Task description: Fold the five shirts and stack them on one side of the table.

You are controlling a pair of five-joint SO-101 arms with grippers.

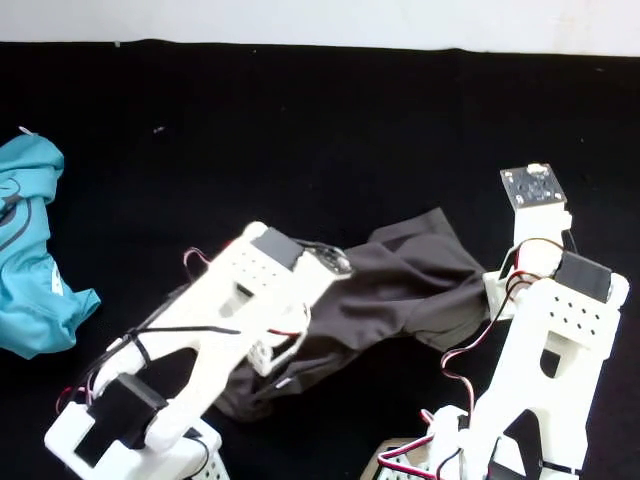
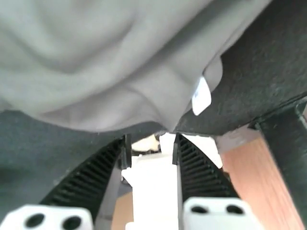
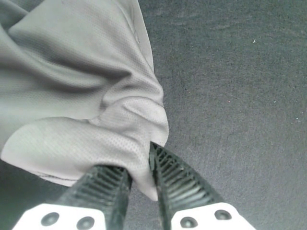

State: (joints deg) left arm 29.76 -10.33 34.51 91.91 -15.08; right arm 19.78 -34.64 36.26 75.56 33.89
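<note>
On black cloth (image 1: 300, 120), crumpled grey shirt (image 1: 400, 285)

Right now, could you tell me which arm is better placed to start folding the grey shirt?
Probably right: the right gripper pinches an edge of the grey shirt, beside the black table. The left gripper holds nothing.

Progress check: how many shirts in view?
2. A grey shirt mid-table, held by the right gripper; a teal shirt crumpled at the table's left edge. Others may be hidden.
</note>
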